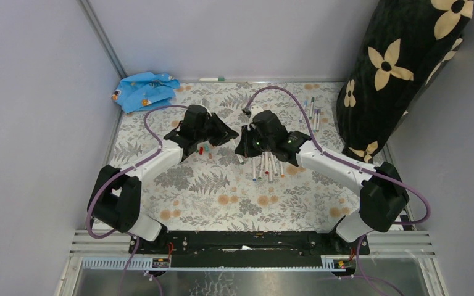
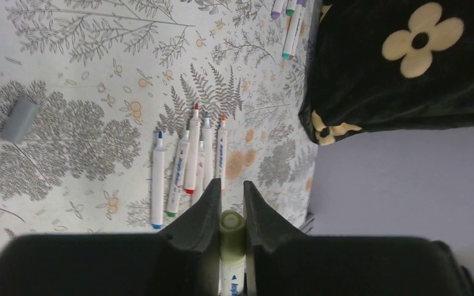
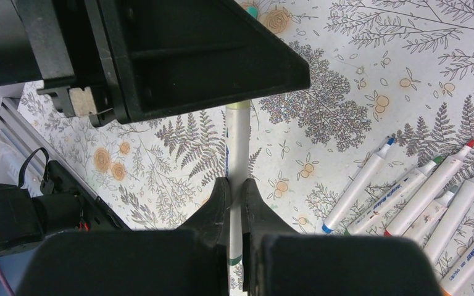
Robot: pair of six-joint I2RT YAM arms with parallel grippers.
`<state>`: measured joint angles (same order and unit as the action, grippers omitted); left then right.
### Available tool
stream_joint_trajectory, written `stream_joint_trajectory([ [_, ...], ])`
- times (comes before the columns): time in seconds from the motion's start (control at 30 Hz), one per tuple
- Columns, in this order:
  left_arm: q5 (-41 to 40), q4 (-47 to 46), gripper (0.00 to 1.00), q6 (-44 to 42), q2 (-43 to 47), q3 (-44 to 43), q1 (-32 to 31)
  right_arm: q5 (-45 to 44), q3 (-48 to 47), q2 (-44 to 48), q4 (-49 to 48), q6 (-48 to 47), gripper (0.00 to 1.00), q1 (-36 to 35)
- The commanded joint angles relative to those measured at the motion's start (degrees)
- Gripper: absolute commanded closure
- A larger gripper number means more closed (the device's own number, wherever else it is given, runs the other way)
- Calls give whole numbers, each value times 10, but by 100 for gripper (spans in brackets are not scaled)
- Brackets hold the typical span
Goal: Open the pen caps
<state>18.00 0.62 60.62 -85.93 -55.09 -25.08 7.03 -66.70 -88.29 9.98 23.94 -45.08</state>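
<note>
Above the patterned surface [image 1: 222, 203], one pen [image 3: 239, 142] was spanned between both arms, its long axis running claw to claw. The right claw [image 3: 235, 188] was clamped shut on the barrel, and the left claw [image 2: 229, 192] was closed around the green cap [image 2: 231, 223]. A straight pull apart along that axis was judged necessary.

You have soft, even light and only faint shadows on the fern-printed white tablecloth [image 1: 222, 203]; wrist views blur slightly up close.
</note>
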Motion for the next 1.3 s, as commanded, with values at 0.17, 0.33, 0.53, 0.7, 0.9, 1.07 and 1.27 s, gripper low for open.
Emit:
stream_joint_trajectory([
  [0.17,3,-16,100,1,24,9,0,-1,-18,26,-25,4,100,-7],
  [0.33,25,-42,100,15,20,17,-1,3,-28,17,-32,2,79,-9],
  [0.53,43,-61,100,30,23,23,2,2,-40,-3,-36,2,70,-11],
  [0.7,52,-70,100,40,30,28,4,6,-41,-18,-47,6,70,-12],
  [0.9,59,-74,100,45,36,27,7,4,-44,-35,-54,7,77,-12],
  [1.07,49,-68,100,37,35,26,16,2,-42,-41,-46,5,100,-13],
  [1.27,44,-111,100,61,6,31,70,-19,26,-10,-52,17,100,-26],
])
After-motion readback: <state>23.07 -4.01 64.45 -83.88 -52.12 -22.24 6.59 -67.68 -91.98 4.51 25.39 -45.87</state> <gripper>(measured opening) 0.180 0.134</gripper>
